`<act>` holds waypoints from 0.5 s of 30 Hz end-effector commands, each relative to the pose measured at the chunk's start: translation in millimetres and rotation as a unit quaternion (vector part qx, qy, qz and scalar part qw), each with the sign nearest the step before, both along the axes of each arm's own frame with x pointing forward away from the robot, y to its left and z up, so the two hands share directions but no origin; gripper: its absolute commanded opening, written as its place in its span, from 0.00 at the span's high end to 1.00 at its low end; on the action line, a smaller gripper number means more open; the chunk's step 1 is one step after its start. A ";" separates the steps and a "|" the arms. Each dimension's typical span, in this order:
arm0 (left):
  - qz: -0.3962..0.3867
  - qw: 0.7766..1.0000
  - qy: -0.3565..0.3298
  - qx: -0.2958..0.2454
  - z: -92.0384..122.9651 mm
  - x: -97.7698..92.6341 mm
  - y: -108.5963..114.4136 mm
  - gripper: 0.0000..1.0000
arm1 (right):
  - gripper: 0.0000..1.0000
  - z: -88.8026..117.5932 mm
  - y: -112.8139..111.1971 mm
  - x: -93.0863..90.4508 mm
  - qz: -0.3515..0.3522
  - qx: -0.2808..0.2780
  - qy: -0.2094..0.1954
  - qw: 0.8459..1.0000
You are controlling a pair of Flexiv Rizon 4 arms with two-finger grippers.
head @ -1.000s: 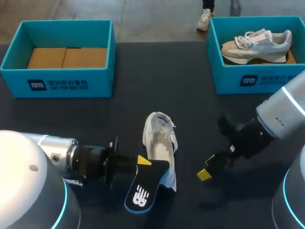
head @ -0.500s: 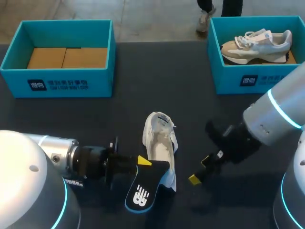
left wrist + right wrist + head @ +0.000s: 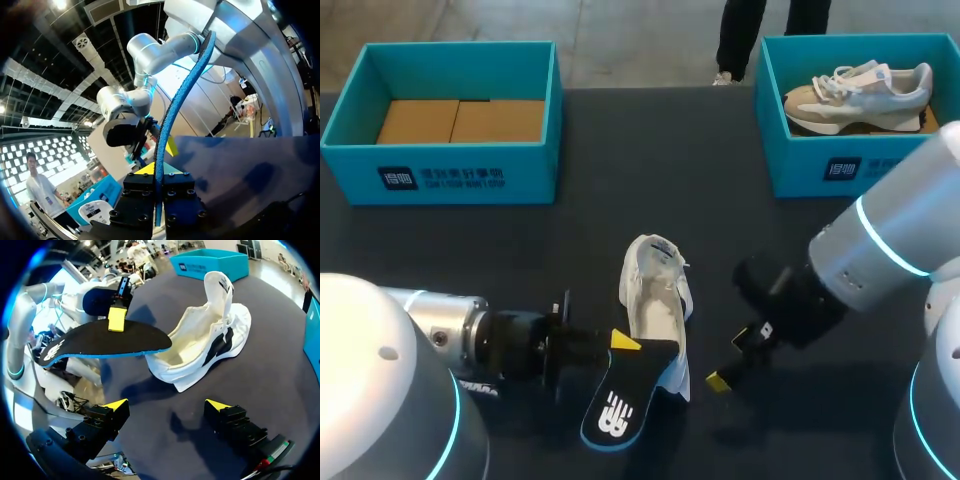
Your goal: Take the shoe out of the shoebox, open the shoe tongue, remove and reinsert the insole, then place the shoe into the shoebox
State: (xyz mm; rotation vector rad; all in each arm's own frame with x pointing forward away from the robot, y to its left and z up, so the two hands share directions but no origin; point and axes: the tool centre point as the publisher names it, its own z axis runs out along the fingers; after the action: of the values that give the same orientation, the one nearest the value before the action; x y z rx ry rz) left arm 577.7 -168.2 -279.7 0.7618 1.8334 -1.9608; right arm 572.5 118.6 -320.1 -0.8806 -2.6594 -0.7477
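Observation:
A white shoe lies on the dark table near the middle, its opening turned up and its tongue pulled back. My left gripper is shut on the front half of a black insole with a blue rim, held just left of the shoe. In the left wrist view the insole stands edge-on between the fingers of that gripper. My right gripper hangs open just right of the shoe, holding nothing. In the right wrist view the shoe and the insole lie ahead of the right gripper.
A blue shoebox with a cardboard floor stands at the back left. A second blue shoebox at the back right holds a grey and white shoe.
My right arm has moved left and slightly down toward the shoe, its gripper staying open. The left arm, insole and shoe have barely shifted.

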 end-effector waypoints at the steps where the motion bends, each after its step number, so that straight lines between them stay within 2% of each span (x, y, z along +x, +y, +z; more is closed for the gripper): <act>1: -0.001 1.000 0.000 -0.008 -2.5 1.9 -1.9 1.00 | 0.00 -9.2 16.8 5.5 0.000 -0.011 -0.005 1.000; 15: -0.017 1.000 -0.006 -0.025 -0.4 9.5 -11.5 1.00 | 0.00 -19.6 23.3 8.4 -0.011 -0.006 -0.029 1.000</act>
State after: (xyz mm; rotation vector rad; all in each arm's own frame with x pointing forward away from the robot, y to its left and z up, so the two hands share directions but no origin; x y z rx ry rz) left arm 582.9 -175.0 -276.3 0.7860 1.7748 -2.0011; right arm 582.8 138.8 -333.7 -0.9025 -2.7118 -0.7634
